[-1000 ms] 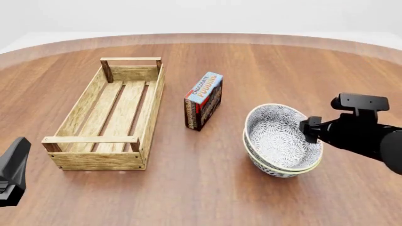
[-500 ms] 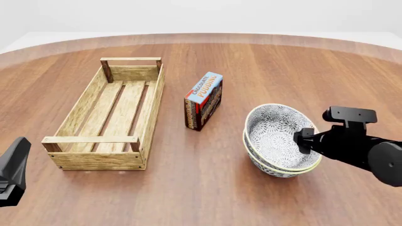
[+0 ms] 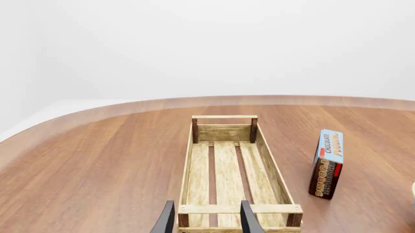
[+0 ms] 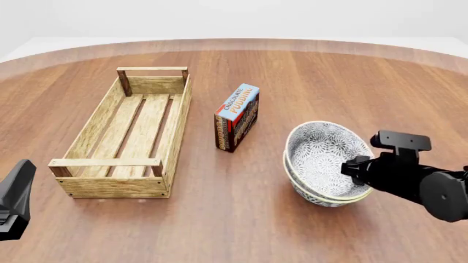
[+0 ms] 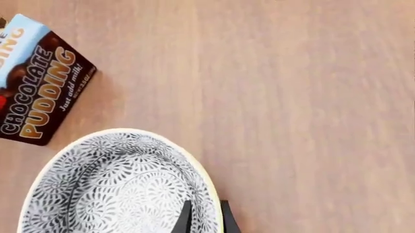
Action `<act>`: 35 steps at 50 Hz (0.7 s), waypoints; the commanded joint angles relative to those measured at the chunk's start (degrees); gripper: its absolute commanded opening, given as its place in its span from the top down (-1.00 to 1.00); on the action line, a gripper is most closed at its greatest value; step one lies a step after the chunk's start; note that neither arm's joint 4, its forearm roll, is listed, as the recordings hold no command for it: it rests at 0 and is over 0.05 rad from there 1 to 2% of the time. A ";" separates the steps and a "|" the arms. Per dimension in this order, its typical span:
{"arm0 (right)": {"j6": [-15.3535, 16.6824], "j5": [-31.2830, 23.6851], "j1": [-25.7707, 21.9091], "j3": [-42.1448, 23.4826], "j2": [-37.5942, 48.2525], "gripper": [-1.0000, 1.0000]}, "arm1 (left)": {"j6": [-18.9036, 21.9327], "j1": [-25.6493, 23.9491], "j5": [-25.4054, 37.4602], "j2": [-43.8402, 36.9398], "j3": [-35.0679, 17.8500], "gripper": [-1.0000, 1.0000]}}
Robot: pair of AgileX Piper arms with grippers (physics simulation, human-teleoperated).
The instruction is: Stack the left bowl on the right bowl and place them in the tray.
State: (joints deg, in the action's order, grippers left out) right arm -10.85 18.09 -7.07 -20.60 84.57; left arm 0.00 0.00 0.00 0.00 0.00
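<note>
Two patterned bowls sit nested on the table's right side, the upper bowl [image 4: 320,150] inside the lower bowl [image 4: 316,199]. My right gripper [image 4: 356,166] is at their right rim. In the right wrist view the upper bowl [image 5: 116,189] fills the lower part, and the right gripper [image 5: 205,218] has one finger inside the rim and one outside, closed narrowly on it. The tray [image 4: 109,163], a long light-wood crate, lies at the left with nothing in it. My left gripper [image 3: 207,221] hangs open before the near end of the tray [image 3: 224,116], holding nothing.
A chocolate pudding box [image 4: 238,116] stands upright between tray and bowls; it also shows as the pudding box [image 3: 326,163] and the pudding box [image 5: 39,80] in the wrist views. The left arm [image 4: 15,197] sits at the table's near left corner.
My right gripper has dropped lower and shifted slightly left along the bowls' right rim. The bowls, tray, box and left arm have not moved.
</note>
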 commanded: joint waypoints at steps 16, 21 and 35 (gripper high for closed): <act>2.04 -9.91 1.51 -2.86 -11.25 1.00 | 0.00 0.00 0.00 0.00 0.00 -1.00; 1.69 -13.28 0.82 -4.44 -15.59 1.00 | 0.00 0.00 0.00 0.00 0.00 -1.00; 0.10 -22.11 -0.78 -11.63 -25.42 1.00 | 0.00 0.00 0.00 0.00 0.00 -1.00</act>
State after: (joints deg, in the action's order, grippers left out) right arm -9.64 1.98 -7.07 -27.01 65.95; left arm 0.00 0.00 0.00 0.00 0.00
